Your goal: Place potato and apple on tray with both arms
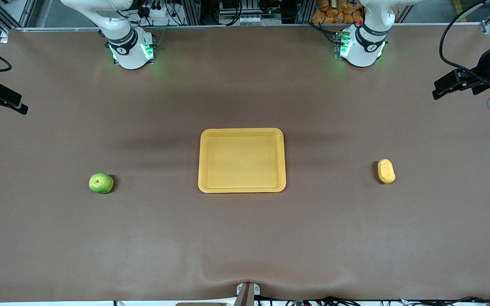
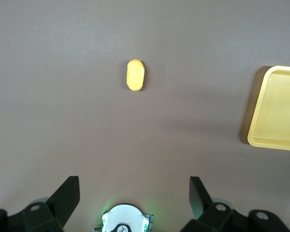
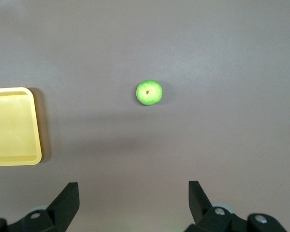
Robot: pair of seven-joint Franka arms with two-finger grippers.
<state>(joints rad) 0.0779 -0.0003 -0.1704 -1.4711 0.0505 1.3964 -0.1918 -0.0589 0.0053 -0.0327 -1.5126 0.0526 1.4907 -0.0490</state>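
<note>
Both pincers gape wide and empty, high over the tabletop (image 1: 245, 238) ends. Seen from the tray (image 1: 242, 187), the apple (image 1: 101, 183) sits at nine o'clock, the potato (image 1: 386, 171) at three. Lower your right pincer (image 3: 133, 203) astride the apple and your left pincer (image 2: 135, 203) across the potato's narrow width.

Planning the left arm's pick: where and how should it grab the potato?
Grip the potato across its narrow middle, coming straight down from above. It lies flat and oblong on the table, apart from the tray, so the short width fits between the left gripper's open fingers.
</note>
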